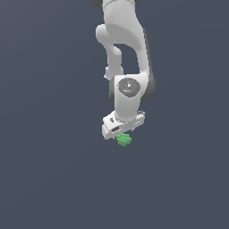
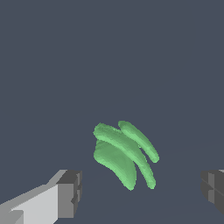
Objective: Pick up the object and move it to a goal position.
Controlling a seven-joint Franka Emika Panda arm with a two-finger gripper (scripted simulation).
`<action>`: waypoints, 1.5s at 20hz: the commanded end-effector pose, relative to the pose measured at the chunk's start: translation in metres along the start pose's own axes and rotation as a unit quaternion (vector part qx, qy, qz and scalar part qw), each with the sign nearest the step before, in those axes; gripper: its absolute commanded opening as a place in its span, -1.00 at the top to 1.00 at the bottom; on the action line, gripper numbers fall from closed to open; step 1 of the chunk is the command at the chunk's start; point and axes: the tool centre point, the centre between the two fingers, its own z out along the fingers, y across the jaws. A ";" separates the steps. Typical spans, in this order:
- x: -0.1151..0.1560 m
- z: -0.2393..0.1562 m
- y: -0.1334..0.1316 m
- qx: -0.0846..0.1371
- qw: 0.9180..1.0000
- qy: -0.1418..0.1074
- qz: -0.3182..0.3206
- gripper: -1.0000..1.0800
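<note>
Matt, smooth white casing on the arm and gripper, like moulded plastic. Dull dark grey pads on the fingertips, faintly ribbed. Bright green object: ridged, curved faces, soft sheen, plastic-looking. Flat, even, matt slate-grey desk, without texture.

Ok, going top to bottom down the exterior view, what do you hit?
Arm → round wrist joint → gripper → green object, which sits just below the gripper's body.

Open tool straddles object (gaps both sides).
</note>
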 end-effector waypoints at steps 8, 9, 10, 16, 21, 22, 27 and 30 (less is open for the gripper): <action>0.002 0.010 -0.005 0.003 1.000 0.000 -0.024 -0.92; 0.002 0.011 -0.005 0.003 1.000 0.000 -0.024 -0.92; 0.002 0.013 -0.005 0.003 1.000 0.000 -0.024 -0.92; 0.002 0.040 -0.006 0.003 1.000 0.001 -0.026 -0.92; 0.002 0.059 -0.006 0.003 1.000 0.001 -0.026 -0.92; 0.002 0.060 -0.006 0.003 1.000 0.001 -0.026 -0.92; 0.003 0.060 -0.006 0.003 1.000 0.001 -0.026 1.00; 0.003 0.060 -0.006 0.003 1.000 0.001 -0.026 1.00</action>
